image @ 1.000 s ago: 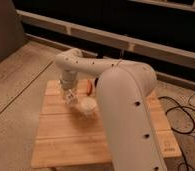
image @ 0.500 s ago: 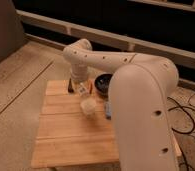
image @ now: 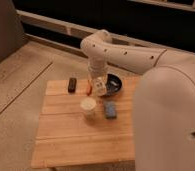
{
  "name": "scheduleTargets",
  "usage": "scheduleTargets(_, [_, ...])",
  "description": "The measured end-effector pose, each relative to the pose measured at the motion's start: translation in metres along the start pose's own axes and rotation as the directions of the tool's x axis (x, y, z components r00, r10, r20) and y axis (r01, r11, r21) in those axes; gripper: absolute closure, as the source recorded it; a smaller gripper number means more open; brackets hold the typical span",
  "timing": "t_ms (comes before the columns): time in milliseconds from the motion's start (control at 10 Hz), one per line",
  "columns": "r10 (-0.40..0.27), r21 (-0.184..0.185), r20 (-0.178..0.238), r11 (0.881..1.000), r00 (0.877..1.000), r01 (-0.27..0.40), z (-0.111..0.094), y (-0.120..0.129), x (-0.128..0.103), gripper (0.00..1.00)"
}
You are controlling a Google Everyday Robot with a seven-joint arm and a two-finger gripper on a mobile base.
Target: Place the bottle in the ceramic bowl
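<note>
Closest, at the right, a big white arm (image: pixel 171 125), filling that whole side. Beside it, a wooden table (image: pixel 76 142) made of light planks.

In the middle of the table, a round white cup (image: pixel 88 106), standing up. Just right of the cup, a small blue thing (image: pixel 110 109), lying flat and not touching it.

Further back on the left, a small black block (image: pixel 72 84), lying near the back edge.

Right of the block, the gripper (image: pixel 97 86), pointing down from the bent far end of the arm. High over the table, in the picture at the left rim of the ceramic bowl (image: pixel 120 85). Squeezed shut on the bottle (image: pixel 99 92), a slim whitish thing hanging down from it. Hard to tell if touching the rim or not.

Dark and shiny, that bowl, wider than the cup, at the back right of the table.

Behind the table, a speckled floor (image: pixel 21 85), then a pale ledge (image: pixel 56 27) and a dark wall (image: pixel 116 15).
</note>
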Motion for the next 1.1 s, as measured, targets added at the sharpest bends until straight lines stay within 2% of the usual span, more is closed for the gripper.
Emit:
scheduleTargets(300, [-0.001, -0.001, -0.001, 1.000, 1.000, 0.001, 0.000, 0.001, 0.000, 1.00])
scheduleTargets(500, [-0.004, 0.015, -0.004, 1.000, 1.000, 0.004, 0.003, -0.001, -0.004, 1.00])
scheduleTargets(700, [0.039, 0.078, 0.028, 0.996, 0.999, -0.041, -0.005, -0.044, -0.020, 1.00])
scheduleTargets(800, [0.054, 0.096, 0.047, 0.994, 0.997, -0.058, -0.010, -0.060, -0.025, 1.00])
scheduleTargets(900, [0.076, 0.120, 0.085, 0.989, 0.993, -0.086, -0.019, -0.084, -0.036, 1.00])
scheduleTargets(1100, [0.099, 0.120, 0.138, 0.986, 0.985, -0.116, -0.025, -0.104, -0.049, 1.00])
